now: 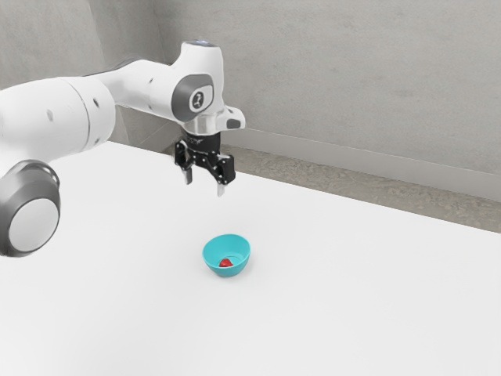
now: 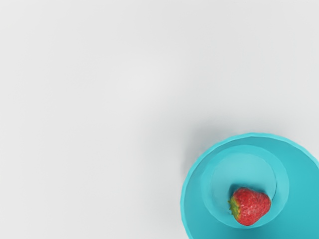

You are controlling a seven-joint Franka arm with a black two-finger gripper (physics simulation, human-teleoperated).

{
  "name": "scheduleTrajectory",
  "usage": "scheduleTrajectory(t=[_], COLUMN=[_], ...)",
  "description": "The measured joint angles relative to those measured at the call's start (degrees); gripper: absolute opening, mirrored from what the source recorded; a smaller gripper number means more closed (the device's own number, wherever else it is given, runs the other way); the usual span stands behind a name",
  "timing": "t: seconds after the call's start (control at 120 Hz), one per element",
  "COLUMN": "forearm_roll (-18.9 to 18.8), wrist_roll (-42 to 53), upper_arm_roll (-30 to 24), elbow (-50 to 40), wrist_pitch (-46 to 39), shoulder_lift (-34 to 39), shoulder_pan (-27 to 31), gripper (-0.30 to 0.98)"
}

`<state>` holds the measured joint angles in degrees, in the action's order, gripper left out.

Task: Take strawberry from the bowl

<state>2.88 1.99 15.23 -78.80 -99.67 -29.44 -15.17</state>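
Wrist view cuts off turquoise bowl [image 2: 304, 194]; near wall part-hides strawberry [image 2: 250, 205] in exterior view. Claw [image 1: 204, 183] raised, wide; bench [image 1: 344, 290] spreads around bowl, far edge beyond.

Exterior view, which I read as a clock with 12 at the top: bowl [image 1: 211, 262] on table [image 1: 352, 298], between 6 and 7 o'clock from view centre. Strawberry [image 2: 250, 206] inside bowl, toward 6. Wall [image 1: 337, 70] beyond table, at 12.
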Motion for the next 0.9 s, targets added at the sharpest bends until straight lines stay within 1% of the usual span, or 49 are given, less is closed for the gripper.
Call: scheduleTrajectory(t=[0.133,0.417,0.5,0.65,0.783,0.9], forearm_roll=[1.2,2.0,2.7,3.4,2.3,1.3], wrist_roll=[0.4,2.6,8.2,22.5,33.9,42.0], upper_arm_roll=[0.3,0.3,-0.7,-1.2,-1.0,-1.0], elbow=[2.1,2.2,2.1,2.0,0.8,-2.2], wrist_pitch=[-3.7,-7.5,-8.0,-7.5,-6.1,-7.0], shoulder_lift=[-4.0,-5.1,-5.2,-5.2,-5.3,-5.3], shoulder_pan=[0.1,0.1,0.1,0.1,0.1,0.0], gripper=[0.69,0.69,0.69,0.69,0.69,0.69])
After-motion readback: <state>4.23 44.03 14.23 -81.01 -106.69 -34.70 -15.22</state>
